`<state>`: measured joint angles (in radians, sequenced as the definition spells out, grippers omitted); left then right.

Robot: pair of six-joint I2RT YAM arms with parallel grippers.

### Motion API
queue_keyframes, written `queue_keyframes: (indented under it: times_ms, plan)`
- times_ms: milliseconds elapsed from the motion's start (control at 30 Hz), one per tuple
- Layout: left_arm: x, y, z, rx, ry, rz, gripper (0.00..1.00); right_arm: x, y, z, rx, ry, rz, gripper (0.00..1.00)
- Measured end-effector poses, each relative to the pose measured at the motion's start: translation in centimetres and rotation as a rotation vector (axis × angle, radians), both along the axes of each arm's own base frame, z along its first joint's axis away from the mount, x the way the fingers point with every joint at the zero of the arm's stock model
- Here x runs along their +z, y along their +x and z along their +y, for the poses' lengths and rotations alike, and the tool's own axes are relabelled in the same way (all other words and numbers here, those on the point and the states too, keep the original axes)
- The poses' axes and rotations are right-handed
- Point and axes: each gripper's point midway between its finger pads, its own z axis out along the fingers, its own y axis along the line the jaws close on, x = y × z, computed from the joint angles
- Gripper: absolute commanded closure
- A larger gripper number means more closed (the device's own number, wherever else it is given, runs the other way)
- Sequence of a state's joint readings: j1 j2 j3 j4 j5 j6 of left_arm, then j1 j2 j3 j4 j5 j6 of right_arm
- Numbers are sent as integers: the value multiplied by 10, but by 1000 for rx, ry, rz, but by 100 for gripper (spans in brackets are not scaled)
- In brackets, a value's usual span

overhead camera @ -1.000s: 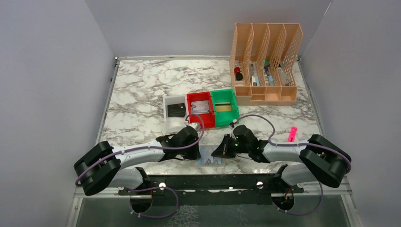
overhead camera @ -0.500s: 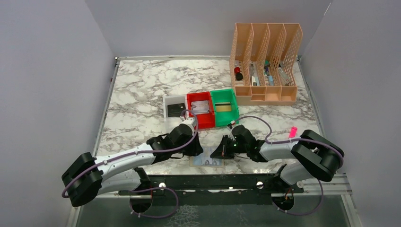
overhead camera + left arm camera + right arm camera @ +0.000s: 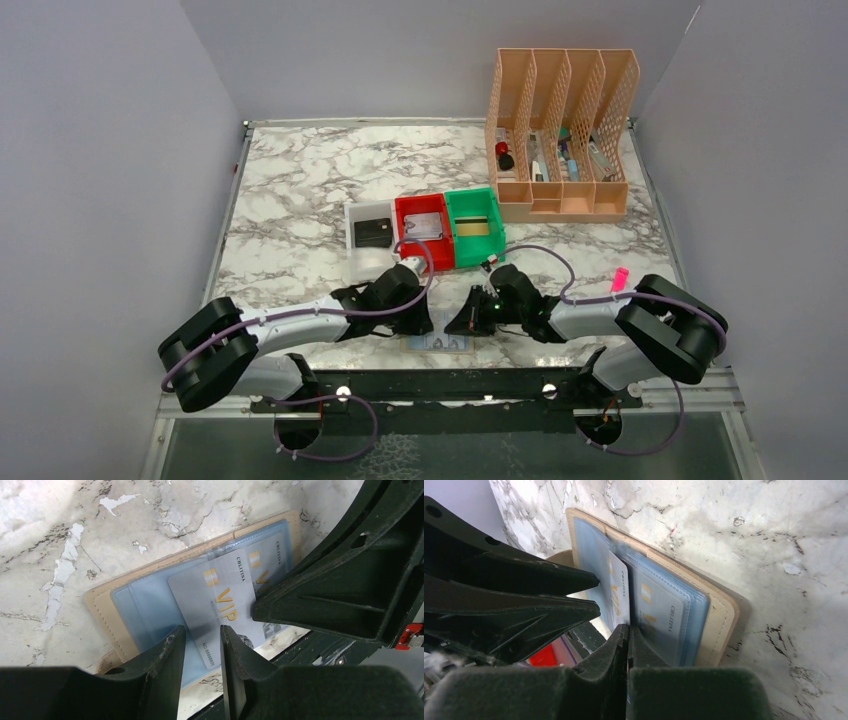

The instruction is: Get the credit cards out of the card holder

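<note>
On the left, near the middle of the counter [image 3: 300, 190], the white tray [image 3: 365, 262] already carries a black card [image 3: 372, 233], so we judge the task partly done. The left tool [image 3: 202, 635] has just spread its jaws from nearly closed to a partial gap. It straddles the near corner of the silvery grey card [image 3: 215, 595] without pinching it and holds nothing. The card holder [image 3: 102, 605] lies open, pockets up, right at the counter's near edge between the two tools. The silvery grey card sticks well out of a pocket, and a second card [image 3: 267, 555] sits tucked in beside it. Further right, the right tool [image 3: 626, 630] is closed tight, and the card's edge appears to run between its tips, so we take it as gripping that card. We read the left tool's loosening as freeing the card for the right tool to draw out. Room is tight here: the tools nearly touch and the counter's near edge lies just below them. Open marble lies toward the far-left corner. A pink object [image 3: 620, 277] and the peach organiser [image 3: 563, 195] stand well apart toward the right edge.
</note>
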<state>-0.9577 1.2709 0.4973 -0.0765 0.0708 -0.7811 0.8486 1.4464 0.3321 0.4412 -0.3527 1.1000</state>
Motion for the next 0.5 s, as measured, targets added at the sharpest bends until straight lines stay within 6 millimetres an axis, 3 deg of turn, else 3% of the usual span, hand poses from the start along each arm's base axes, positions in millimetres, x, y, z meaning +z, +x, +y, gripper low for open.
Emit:
queue_keyframes:
  times_ms: [300,500]
  plan:
    - [-4,-2,2,5,6,9,74,10,0,7,15,48,-11,83]
    - [-5,-2,2,4,8,11,75,10,0,11,27,71,-8,82]
